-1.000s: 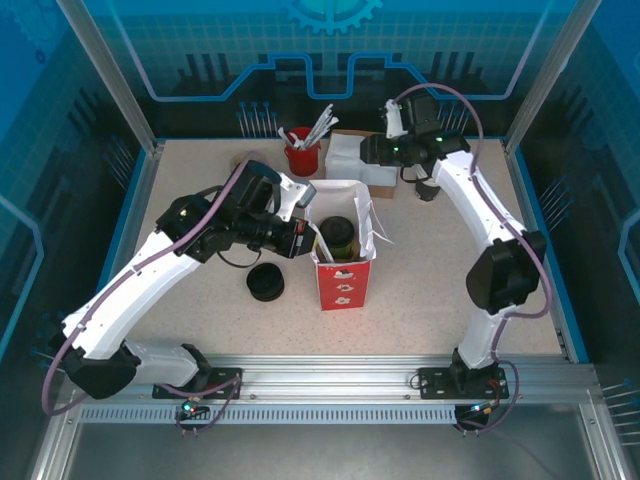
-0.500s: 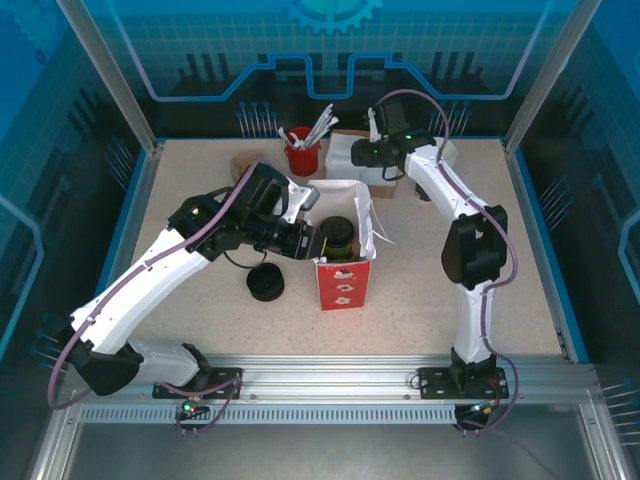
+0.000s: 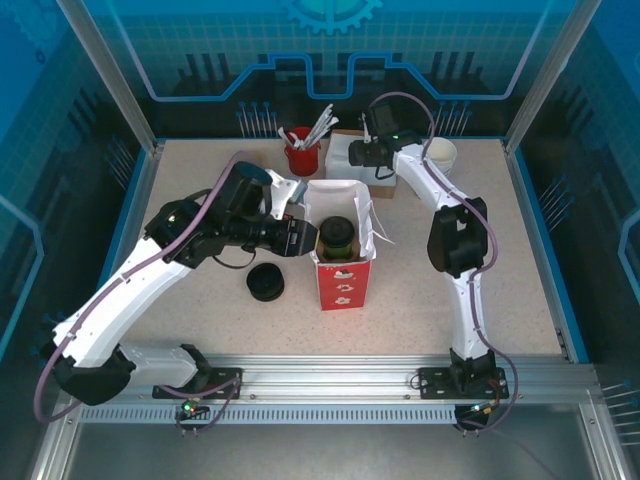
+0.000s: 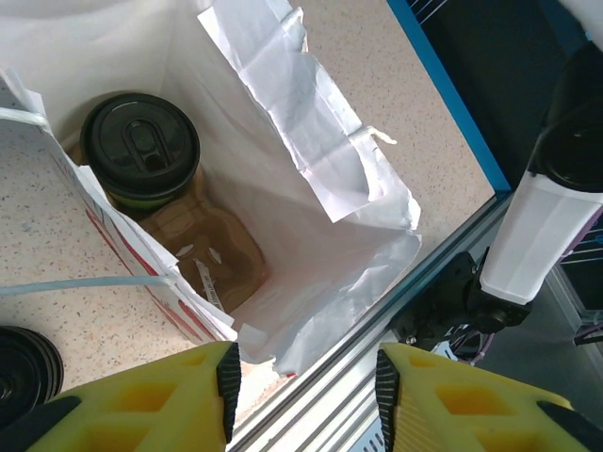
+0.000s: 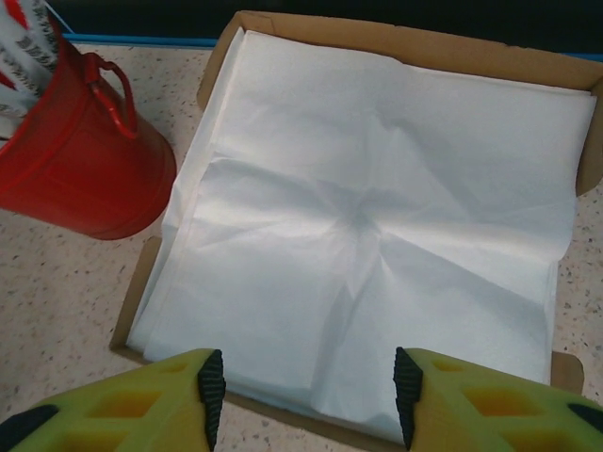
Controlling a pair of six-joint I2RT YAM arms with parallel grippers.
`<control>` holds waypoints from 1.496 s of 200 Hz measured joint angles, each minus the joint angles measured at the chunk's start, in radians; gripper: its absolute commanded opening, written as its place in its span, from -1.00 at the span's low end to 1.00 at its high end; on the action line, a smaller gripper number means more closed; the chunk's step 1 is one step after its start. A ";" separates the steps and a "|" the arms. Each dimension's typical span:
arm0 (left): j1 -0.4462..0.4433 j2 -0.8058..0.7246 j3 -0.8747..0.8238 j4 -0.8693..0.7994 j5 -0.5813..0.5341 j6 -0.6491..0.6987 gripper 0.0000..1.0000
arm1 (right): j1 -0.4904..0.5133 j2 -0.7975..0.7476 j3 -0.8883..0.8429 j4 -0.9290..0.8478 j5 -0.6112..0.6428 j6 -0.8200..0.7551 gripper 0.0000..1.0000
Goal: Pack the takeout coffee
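Where the coffee sits: one takeout coffee (image 4: 139, 151), inside one white bag (image 4: 311, 160)
Left gripper (image 4: 301, 381): fingers apart, empty, beside bag
Right gripper (image 5: 301, 391): fingers apart, over one napkin box (image 5: 405, 42)

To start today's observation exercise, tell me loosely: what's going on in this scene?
The takeout coffee, lid on, stands upright inside the open paper bag. The left gripper is open beside the bag's mouth, holding nothing. The right gripper is open too, poised over the white napkins in a cardboard box beside the red bucket.
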 measured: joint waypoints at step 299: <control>0.000 -0.145 -0.105 -0.006 -0.133 -0.047 0.37 | -0.010 0.450 0.467 -0.045 0.076 -0.163 -0.13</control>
